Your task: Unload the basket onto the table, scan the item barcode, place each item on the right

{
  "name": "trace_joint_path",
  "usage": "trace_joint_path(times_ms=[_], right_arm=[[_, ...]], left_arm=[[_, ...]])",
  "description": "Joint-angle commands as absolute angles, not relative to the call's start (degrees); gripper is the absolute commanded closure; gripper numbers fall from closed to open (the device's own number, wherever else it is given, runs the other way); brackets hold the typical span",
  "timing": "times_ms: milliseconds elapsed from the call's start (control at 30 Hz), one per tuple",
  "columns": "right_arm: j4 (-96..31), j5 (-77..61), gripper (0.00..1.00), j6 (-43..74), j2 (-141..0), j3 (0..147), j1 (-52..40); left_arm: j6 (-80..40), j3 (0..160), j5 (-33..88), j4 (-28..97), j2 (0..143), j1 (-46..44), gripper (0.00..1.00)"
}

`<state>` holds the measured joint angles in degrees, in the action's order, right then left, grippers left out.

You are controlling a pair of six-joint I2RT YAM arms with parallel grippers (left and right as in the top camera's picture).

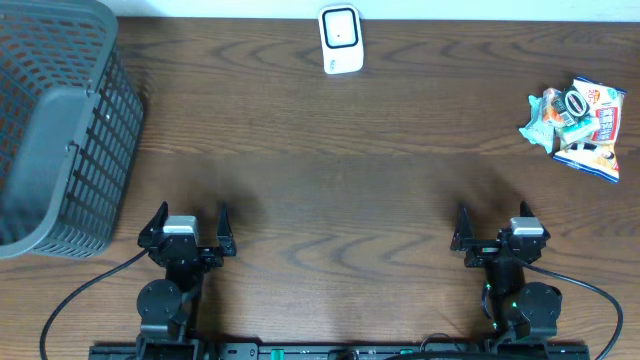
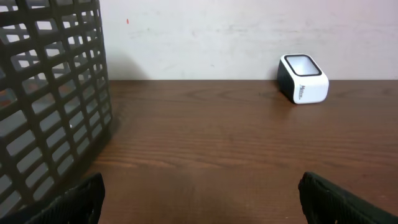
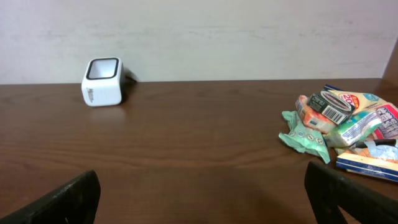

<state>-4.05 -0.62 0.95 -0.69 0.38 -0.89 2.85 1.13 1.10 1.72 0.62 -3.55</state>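
A white barcode scanner [image 1: 341, 40] with a pale, dark-rimmed window stands at the table's far edge, seen too in the left wrist view as the scanner [image 2: 302, 79] and in the right wrist view as the scanner [image 3: 103, 82]. A pile of packaged items [image 1: 577, 116] lies at the far right, with the items [image 3: 346, 126] showing a barcode label on top. My left gripper [image 1: 190, 229] stands open near the front left, nothing between its fingers. At the front right my right gripper [image 1: 493, 231] is open and empty too, well short of the pile.
A dark grey mesh basket [image 1: 58, 130] fills the far left corner; its wall [image 2: 50, 93] looms close on the left of the left wrist view. A pale wall runs behind the table's far edge.
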Motion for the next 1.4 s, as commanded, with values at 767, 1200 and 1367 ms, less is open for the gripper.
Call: trace_joint_path(times_ms=[767,1200,1367], right_arm=[[-4.3,-0.6,0.01,0.3,-0.3,0.3,-1.2],[-4.3,-0.6,0.01,0.3,-0.3,0.3,-1.2],[-4.3,-0.6,0.01,0.3,-0.3,0.3,-1.2]], left_arm=[[2.8,0.2,-2.3,4.4,0.1,-3.7,0.02],[2.8,0.2,-1.5,4.2,0.1,-3.7,0.02],[2.8,0.2,-1.5,4.2,0.2,-3.7,0.02]])
